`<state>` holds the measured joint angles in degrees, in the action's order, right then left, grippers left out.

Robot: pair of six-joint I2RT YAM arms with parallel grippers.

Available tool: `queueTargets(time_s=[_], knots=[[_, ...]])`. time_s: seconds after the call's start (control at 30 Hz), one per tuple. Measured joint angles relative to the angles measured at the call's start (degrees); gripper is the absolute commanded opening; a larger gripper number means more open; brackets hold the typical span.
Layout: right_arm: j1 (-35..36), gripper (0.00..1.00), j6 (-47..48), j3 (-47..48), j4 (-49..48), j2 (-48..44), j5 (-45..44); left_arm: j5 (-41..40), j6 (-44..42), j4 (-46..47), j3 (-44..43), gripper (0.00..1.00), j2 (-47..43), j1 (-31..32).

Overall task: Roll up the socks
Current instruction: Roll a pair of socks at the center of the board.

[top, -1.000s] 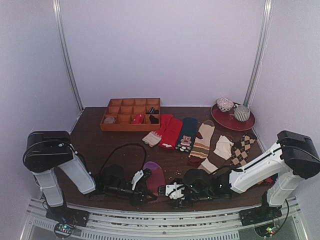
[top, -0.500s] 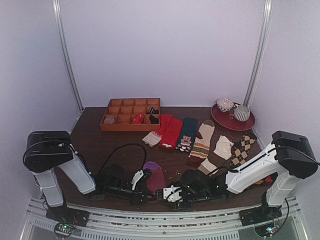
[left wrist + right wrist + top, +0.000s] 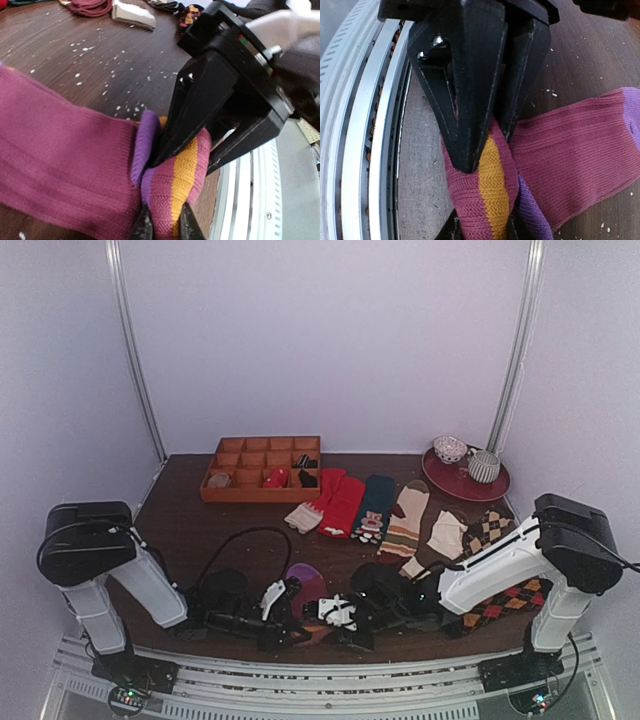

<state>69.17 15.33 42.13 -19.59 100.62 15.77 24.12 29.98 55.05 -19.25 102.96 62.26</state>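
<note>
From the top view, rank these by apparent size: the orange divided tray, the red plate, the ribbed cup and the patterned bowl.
1. orange divided tray
2. red plate
3. ribbed cup and patterned bowl: too alike to rank.
All sit toward the far side, so nearness hardly skews this.
</note>
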Motion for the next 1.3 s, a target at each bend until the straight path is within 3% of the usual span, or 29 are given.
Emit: queueTargets(time_s=[0.3, 0.4, 0.5, 0.6, 1.1, 1.3], knots=[[-6.1, 0.22, -14.4, 4.7, 0.1, 6.3, 18.6, -14.6, -6.4, -23.5, 2.2, 0.60, -20.6, 1.9], [-7.4, 0.22, -19.7, 6.9, 1.1, 8.7, 24.7, -21.9, -10.3, -27.5, 4.0, 0.68, -30.0, 4.5], [-8.5, 0.22, -24.4, 7.4, 1.3, 9.9, 29.4, -26.8, -13.9, -26.6, 5.8, 0.68, -35.9, 7.8], [-9.4, 0.22, -28.5, 8.0, 2.0, 11.0, 33.5, -28.1, -17.1, -22.9, 7.8, 0.68, -36.3, 9.4], [-11.4, 0.21, -31.8, 13.3, 9.8, 14.2, 39.5, -25.1, -25.4, -10.2, 7.7, 0.69, -20.0, 12.5], [-11.6, 0.21, -31.7, 13.6, 10.2, 14.5, 40.1, -23.8, -26.7, -6.9, 5.5, 0.61, -15.6, 12.5]])
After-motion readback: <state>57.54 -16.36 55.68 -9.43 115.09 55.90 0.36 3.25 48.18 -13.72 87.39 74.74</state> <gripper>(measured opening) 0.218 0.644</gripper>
